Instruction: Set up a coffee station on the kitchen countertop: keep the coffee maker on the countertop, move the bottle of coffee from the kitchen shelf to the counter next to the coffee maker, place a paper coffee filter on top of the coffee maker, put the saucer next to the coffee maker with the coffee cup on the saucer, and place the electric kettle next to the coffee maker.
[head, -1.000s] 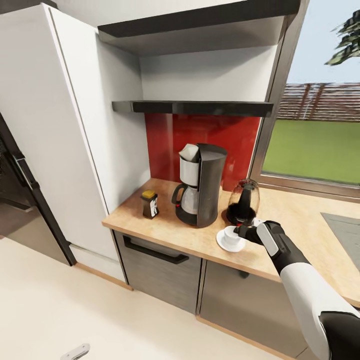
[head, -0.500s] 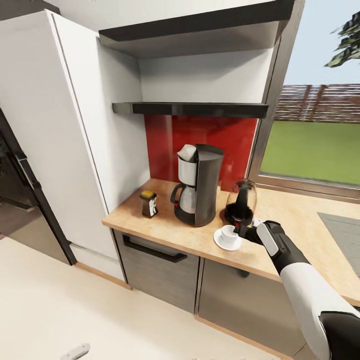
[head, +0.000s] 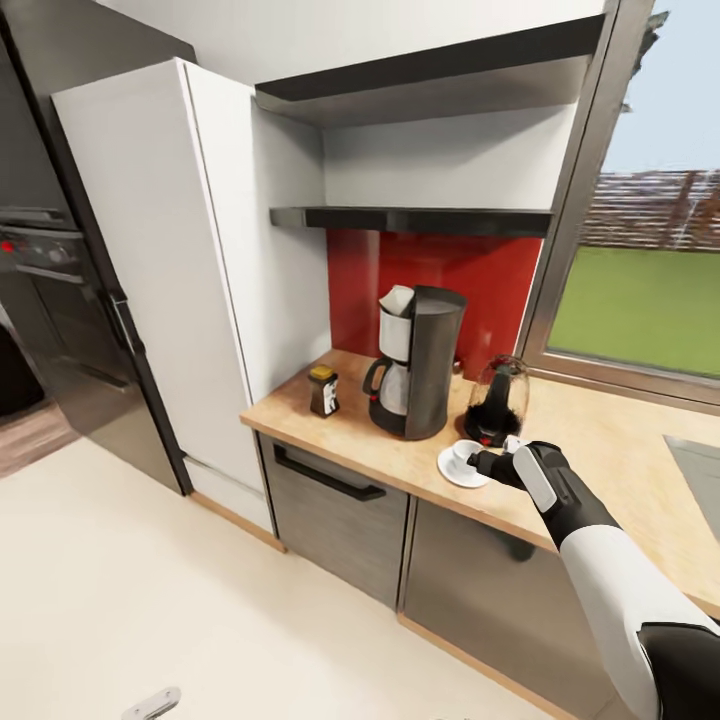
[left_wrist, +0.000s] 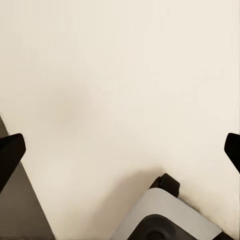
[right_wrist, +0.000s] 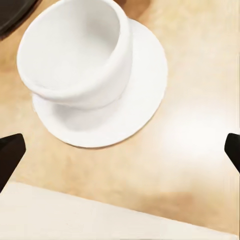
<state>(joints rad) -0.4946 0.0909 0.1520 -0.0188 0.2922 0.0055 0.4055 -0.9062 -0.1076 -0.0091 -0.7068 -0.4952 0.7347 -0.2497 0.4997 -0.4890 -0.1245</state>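
Your right gripper (head: 484, 465) hangs just beside the coffee cup (head: 466, 456) with its jaws spread wide and nothing between them; the cup sits upright on the saucer (right_wrist: 142, 95), near the front edge of the kitchen countertop (head: 600, 440). The electric kettle (head: 496, 402) stands right behind the saucer, the coffee maker (head: 420, 360) beside it with the paper coffee filter (head: 397, 300) on top, and the bottle of coffee (head: 323, 390) on its far side. Your left gripper (left_wrist: 120, 150) is spread open over bare floor (left_wrist: 120, 75), holding nothing.
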